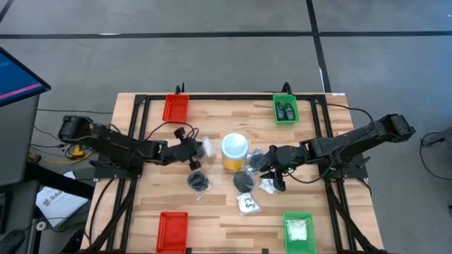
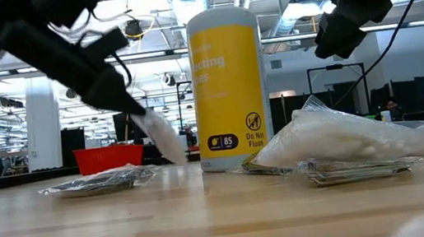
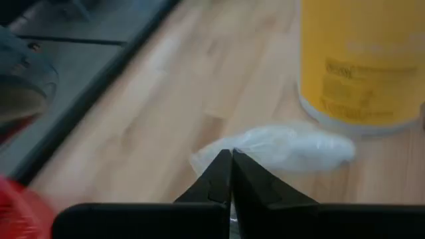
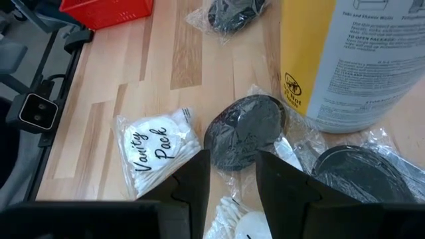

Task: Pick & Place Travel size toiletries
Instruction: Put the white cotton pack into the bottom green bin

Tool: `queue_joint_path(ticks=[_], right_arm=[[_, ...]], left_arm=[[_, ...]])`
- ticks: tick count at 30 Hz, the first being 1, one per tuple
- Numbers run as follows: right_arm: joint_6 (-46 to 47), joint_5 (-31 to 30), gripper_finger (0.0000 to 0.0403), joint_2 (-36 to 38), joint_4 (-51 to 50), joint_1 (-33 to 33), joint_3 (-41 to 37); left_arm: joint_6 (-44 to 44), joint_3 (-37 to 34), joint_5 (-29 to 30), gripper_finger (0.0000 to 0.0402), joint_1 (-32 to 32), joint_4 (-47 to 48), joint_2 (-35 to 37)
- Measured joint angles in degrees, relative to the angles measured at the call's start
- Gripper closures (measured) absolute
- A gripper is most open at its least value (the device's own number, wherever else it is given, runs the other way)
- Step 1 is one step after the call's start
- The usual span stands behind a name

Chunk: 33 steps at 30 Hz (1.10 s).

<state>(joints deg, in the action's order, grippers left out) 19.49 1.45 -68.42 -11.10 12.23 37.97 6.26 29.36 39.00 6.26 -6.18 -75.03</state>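
Note:
My left gripper (image 1: 193,149) is left of the yellow jar (image 1: 234,152) and is shut on a clear packet with white contents (image 3: 285,147). My right gripper (image 4: 229,174) is open and hovers above a black round piece in clear wrap (image 4: 247,131), right of the jar; the low view shows this gripper (image 2: 345,29) well above the table. A "Vanity Pack" packet (image 4: 156,149) lies flat beside that piece. More black wrapped pieces (image 1: 198,181) (image 1: 244,181) and a printed packet (image 1: 247,204) lie on the table. Tiny dark bottles (image 1: 285,109) sit in the far green tray. My left gripper pinches the clear packet by its edge (image 3: 222,154) between the two shut fingers. The fingers slant down from the table's left. The packet (image 2: 160,136) hangs slanting below them toward the jar; whether its lower end touches the table I cannot tell.
The yellow jar (image 2: 228,83) stands upright between both grippers. Red trays sit at the far left (image 1: 176,108) and near left (image 1: 171,231), a green tray with white packets at the near right (image 1: 298,231). A black frame (image 1: 134,127) rims the table.

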Motion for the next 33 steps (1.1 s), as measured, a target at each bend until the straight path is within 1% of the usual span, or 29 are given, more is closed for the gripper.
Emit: queue_joint_path(ticks=[4,9,15,18,28,33], right_arm=[[-0.30,-0.02,0.0290,-0.02,1.39,-0.02,0.01],[-1.52,0.00,0.0290,-0.02,5.01,-0.02,0.01],[-3.63,0.00,0.0290,-0.02,9.12,-0.30,0.01],[-4.51,-0.02,0.0290,-0.02,11.54,-0.42,0.36],[-12.03,-0.02,0.0290,-0.02,11.91,0.02,6.56],[-14.10,-0.02,0.0290,-0.02,15.01,-1.24,8.57]], left_arm=[[-0.20,0.00,0.49,0.0401,0.09,-0.01,5.58],[-3.23,0.00,1.82,0.0401,0.18,-0.11,11.87],[-4.32,0.00,3.10,0.0401,0.89,-1.21,17.41],[-5.12,0.00,3.09,0.0401,2.24,-4.02,18.95],[-15.77,0.08,3.06,0.0401,7.26,-16.17,20.33],[-21.74,2.72,3.04,0.0401,9.90,-17.57,20.31]])
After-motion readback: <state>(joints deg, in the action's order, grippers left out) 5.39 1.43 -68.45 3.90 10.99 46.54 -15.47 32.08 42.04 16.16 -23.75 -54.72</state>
